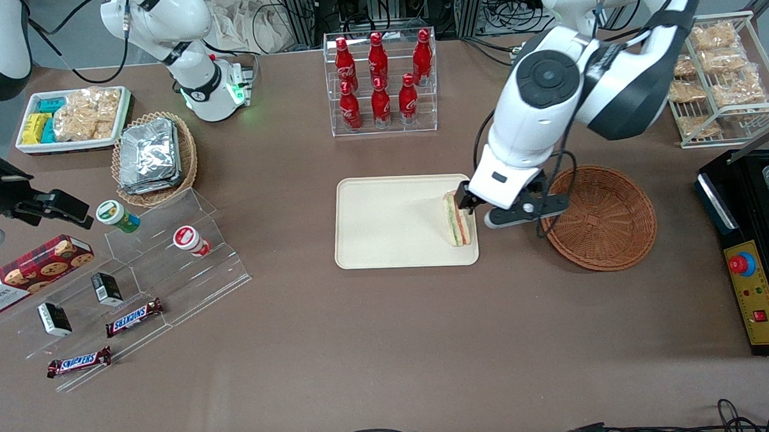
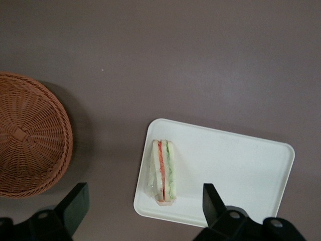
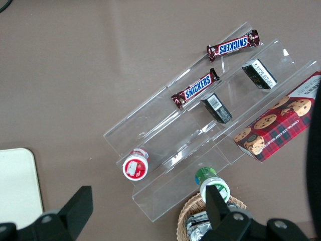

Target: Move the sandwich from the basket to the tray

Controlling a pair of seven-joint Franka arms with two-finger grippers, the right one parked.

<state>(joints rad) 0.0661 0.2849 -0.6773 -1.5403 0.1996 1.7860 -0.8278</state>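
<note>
The sandwich [image 1: 456, 220] lies on its side on the cream tray [image 1: 385, 222], at the tray's edge toward the basket. The reddish-brown wicker basket [image 1: 605, 218] stands empty beside the tray, toward the working arm's end of the table. My left gripper [image 1: 466, 200] hangs open above the sandwich and the tray's edge, holding nothing. In the left wrist view the sandwich [image 2: 164, 173] rests on the tray [image 2: 241, 170], well below the spread fingers of the gripper [image 2: 144, 203], with the basket [image 2: 25, 135] off to the side.
A clear rack of red bottles [image 1: 380, 82] stands farther from the front camera than the tray. A tan basket with foil packets [image 1: 155, 157], a white snack dish [image 1: 71, 118] and a stepped acrylic shelf [image 1: 137, 269] lie toward the parked arm's end. A wire snack rack [image 1: 718, 76] and a black appliance [image 1: 756, 248] stand at the working arm's end.
</note>
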